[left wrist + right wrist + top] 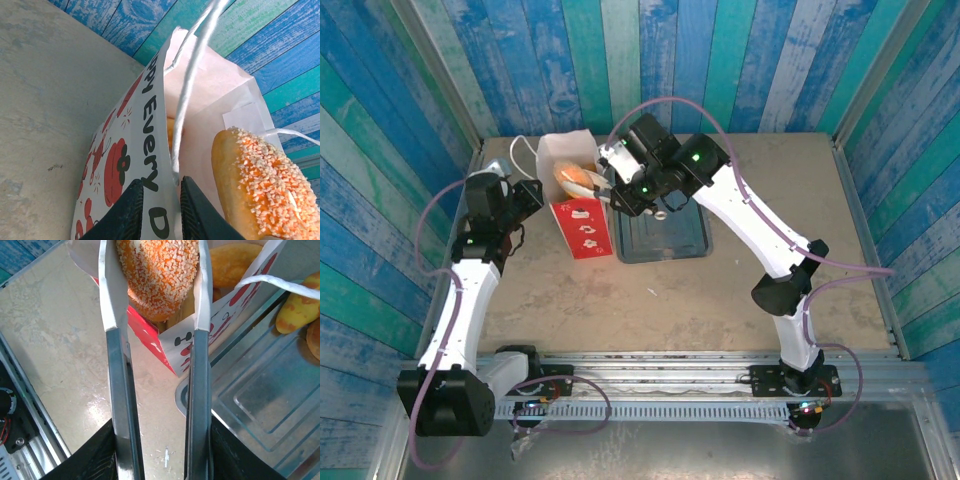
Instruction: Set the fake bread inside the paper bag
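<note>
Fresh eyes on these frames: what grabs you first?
The right tool grips a crumb-topped roll at the open mouth of the paper bag, which stands at the far left of the table. The left tool is closing on the bag's printed wall. Beside the bag, a yellow pastry lies on the clear plastic tray.

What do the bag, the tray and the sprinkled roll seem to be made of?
The bag looks like matte white paper: thin, creased walls with printing. The tray looks like clear, bluish plastic, with soft reflections. The sprinkled roll seems moulded plastic or foam, with gritty crumb coat; I cannot tell which.
</note>
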Robot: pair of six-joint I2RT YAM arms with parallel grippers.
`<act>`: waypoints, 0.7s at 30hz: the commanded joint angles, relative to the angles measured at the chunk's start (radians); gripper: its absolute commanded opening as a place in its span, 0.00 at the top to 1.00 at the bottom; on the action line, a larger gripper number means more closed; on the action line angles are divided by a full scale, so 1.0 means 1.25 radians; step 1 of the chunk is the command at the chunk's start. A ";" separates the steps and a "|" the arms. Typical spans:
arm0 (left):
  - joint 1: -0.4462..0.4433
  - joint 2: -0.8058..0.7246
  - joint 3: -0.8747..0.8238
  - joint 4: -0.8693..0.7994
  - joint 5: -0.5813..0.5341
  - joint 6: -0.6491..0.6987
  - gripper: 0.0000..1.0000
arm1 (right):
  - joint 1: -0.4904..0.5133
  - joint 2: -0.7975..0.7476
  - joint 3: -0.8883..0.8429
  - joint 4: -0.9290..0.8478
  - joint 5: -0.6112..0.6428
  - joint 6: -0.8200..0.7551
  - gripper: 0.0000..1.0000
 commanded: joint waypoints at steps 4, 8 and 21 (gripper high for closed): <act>0.003 -0.021 -0.011 0.002 -0.003 0.005 0.78 | -0.006 0.015 0.030 -0.005 -0.021 -0.003 0.52; 0.004 -0.021 -0.013 0.008 0.003 0.004 0.78 | -0.009 0.014 0.044 0.000 -0.017 0.004 0.48; 0.004 -0.029 -0.010 0.009 0.019 0.001 0.73 | -0.017 -0.028 0.044 0.026 0.006 0.018 0.45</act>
